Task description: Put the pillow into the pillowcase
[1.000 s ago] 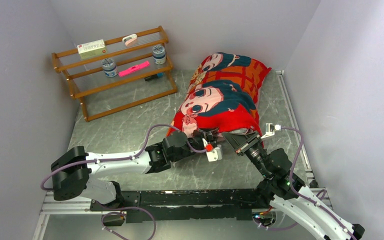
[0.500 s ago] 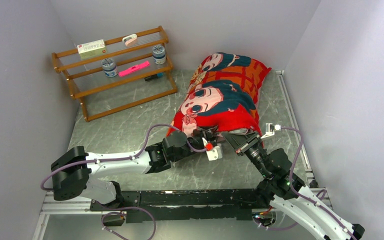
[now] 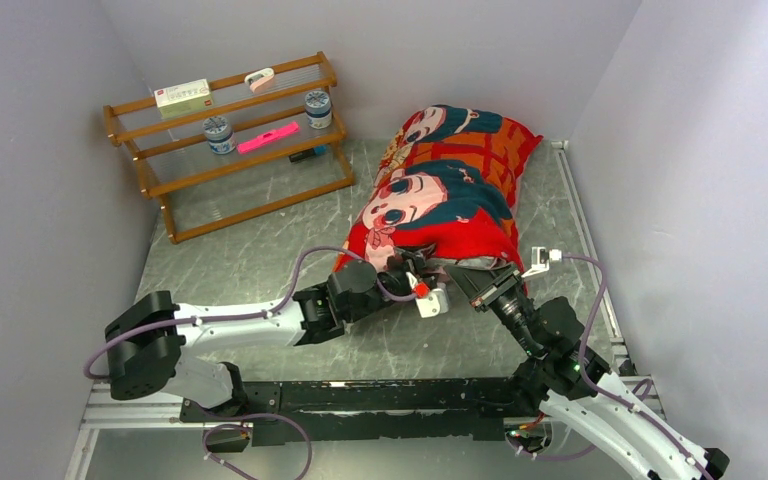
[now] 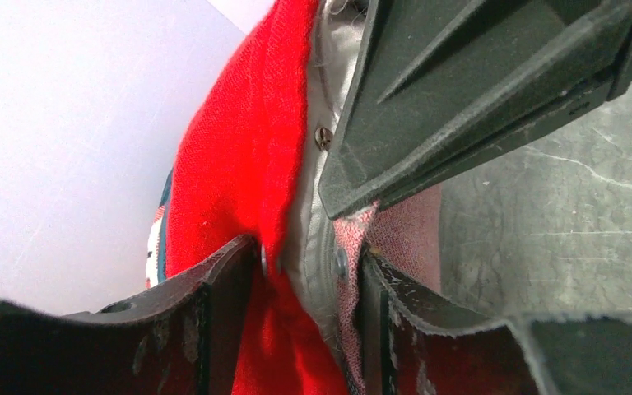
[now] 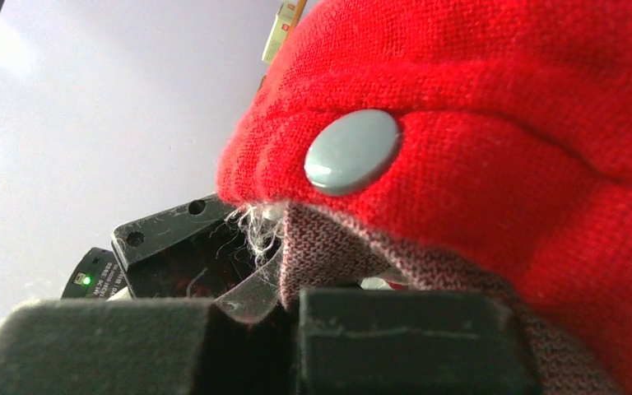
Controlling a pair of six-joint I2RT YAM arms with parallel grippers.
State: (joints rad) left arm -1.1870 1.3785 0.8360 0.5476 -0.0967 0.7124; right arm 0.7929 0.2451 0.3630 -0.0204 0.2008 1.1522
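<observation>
The red pillowcase (image 3: 440,190), printed with teal-haired girl faces, lies plump from the back right to the table's middle. The pillow is almost wholly inside it; only a grey-white strip (image 4: 309,239) shows at the near mouth. My left gripper (image 3: 412,277) is at that mouth. Its jaws stand apart astride the red hem (image 4: 251,189), the pillow edge and the pink reverse, which lie loosely between them. My right gripper (image 3: 468,274), just to the right, is shut on the pinkish inner hem (image 5: 337,255), below a grey snap button (image 5: 352,151).
A wooden rack (image 3: 230,140) with jars, a box and a pink item stands at the back left. A grey wall rises close along the right of the case, beside a metal rail (image 3: 582,230). Purple cables loop over both arms.
The left jaws have widened around the hem, and that gripper has nudged slightly toward the case. The right gripper and the case have not moved.
</observation>
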